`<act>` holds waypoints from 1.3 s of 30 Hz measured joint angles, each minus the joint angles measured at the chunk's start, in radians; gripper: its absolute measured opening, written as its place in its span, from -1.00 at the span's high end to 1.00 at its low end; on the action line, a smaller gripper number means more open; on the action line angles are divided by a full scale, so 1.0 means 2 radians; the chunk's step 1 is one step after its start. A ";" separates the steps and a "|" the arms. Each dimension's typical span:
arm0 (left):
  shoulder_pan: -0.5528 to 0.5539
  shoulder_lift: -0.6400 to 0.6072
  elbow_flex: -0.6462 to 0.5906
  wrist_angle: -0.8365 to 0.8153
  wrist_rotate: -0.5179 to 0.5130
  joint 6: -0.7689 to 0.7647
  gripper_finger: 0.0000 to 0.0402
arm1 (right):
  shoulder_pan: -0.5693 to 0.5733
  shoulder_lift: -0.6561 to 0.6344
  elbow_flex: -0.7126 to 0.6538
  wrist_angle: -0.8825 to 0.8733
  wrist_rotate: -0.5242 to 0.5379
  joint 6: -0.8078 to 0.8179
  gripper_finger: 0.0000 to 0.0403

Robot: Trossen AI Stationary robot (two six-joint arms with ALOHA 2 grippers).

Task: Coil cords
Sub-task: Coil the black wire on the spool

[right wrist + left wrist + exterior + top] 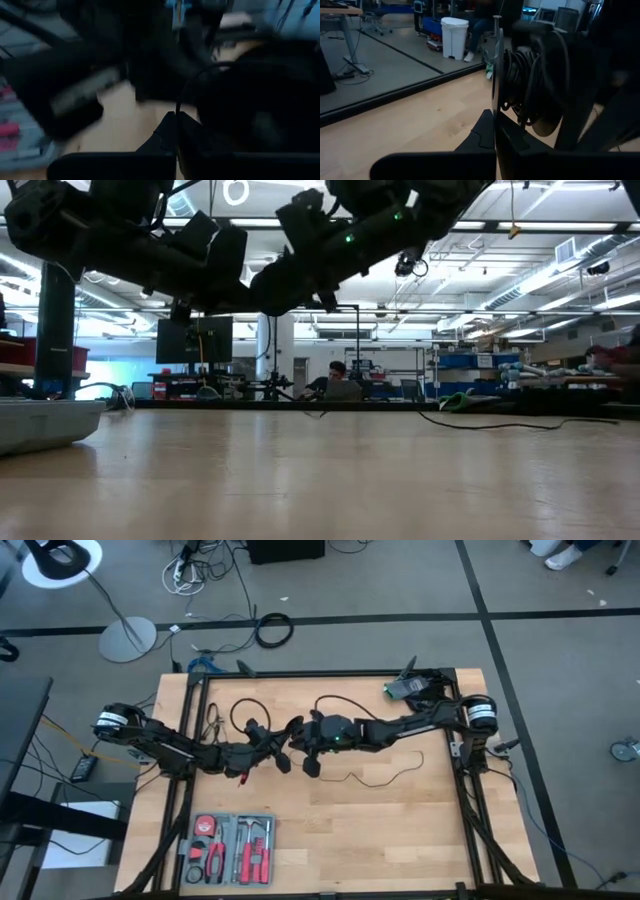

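Both tools closed mid-table, left tool, right tool, apparently pinching cord

This is a big robot lab or workshop. A light wooden table in a black metal frame stands on a grey floor crossed by black lines. In the low view, long ceiling lights, blue storage shelves and a black computer screen fill the room behind, where a person sits at a desk.
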 joint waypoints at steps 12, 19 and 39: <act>-0.001 0.000 -0.004 0.041 0.002 0.003 1.00 | 0.011 0.009 -0.049 0.023 0.046 0.018 1.00; -0.007 0.001 -0.042 0.108 0.003 -0.011 1.00 | 0.014 0.009 -0.125 0.147 0.047 0.054 1.00; -0.007 -0.001 -0.078 0.130 0.048 -0.029 1.00 | 0.026 0.011 -0.164 0.151 0.022 0.082 0.44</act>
